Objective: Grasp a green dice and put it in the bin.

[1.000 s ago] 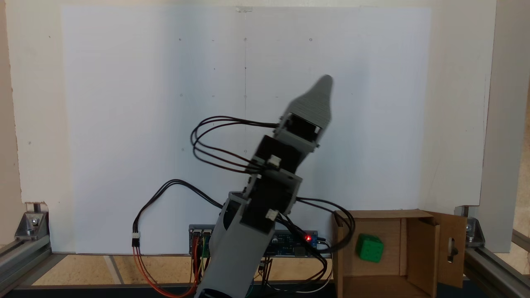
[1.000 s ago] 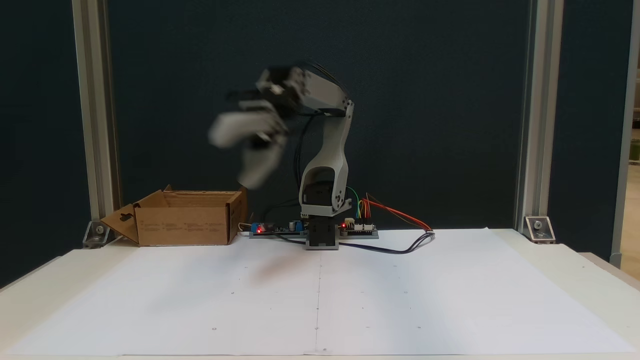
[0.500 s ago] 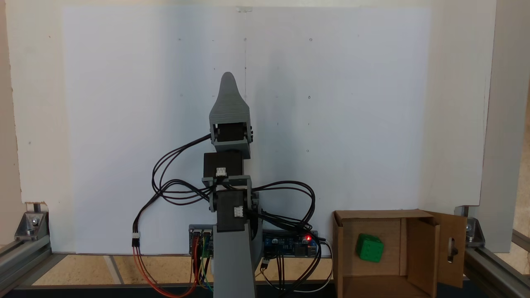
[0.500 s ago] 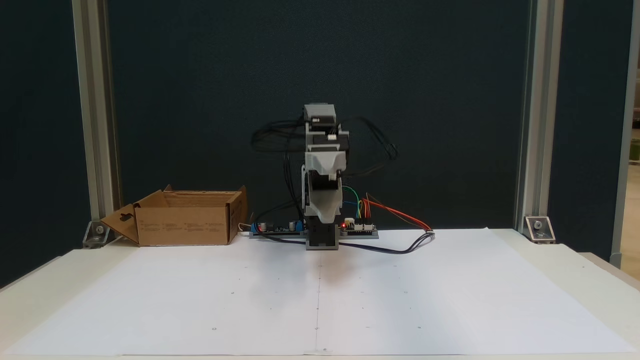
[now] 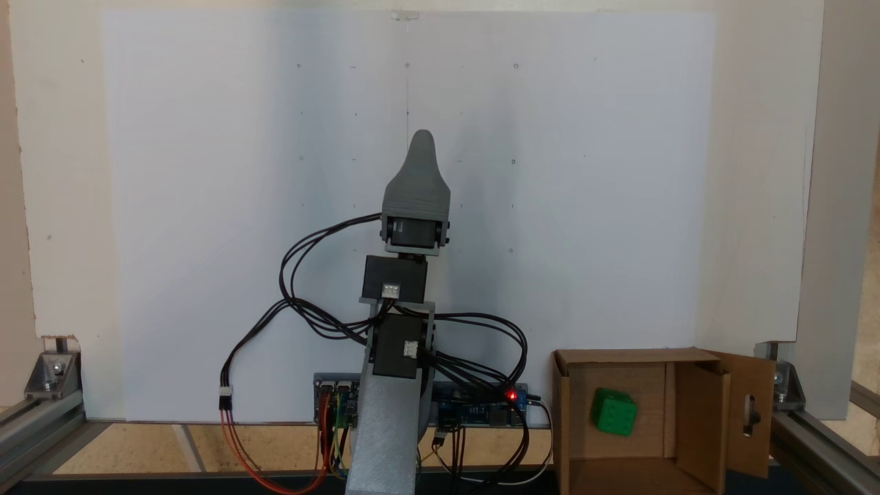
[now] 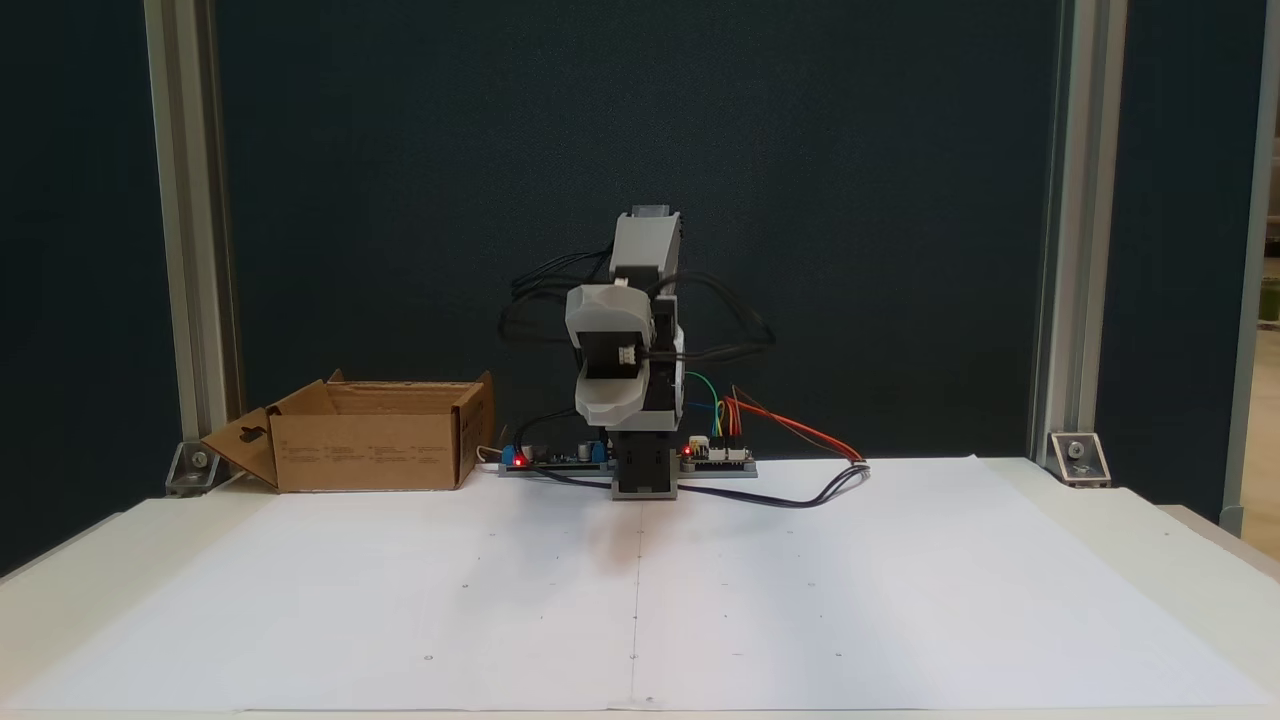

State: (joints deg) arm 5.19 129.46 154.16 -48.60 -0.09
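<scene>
The green dice (image 5: 614, 412) lies on the floor of the cardboard box (image 5: 570, 426), at 3 o'clock from the arm's base in a fixed view, with black cables (image 5: 481, 371) and the circuit boards (image 5: 474, 405) between them. The claw (image 5: 422, 143) points toward 12 o'clock over the white paper sheet (image 5: 206, 206) on the table (image 6: 1180, 540), empty. The claw is partly open.

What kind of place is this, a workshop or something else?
Probably a small robotics test bench: a grey hobby arm with bare circuit boards, a white paper sheet with marked dots, and an aluminium frame around the table.
</scene>
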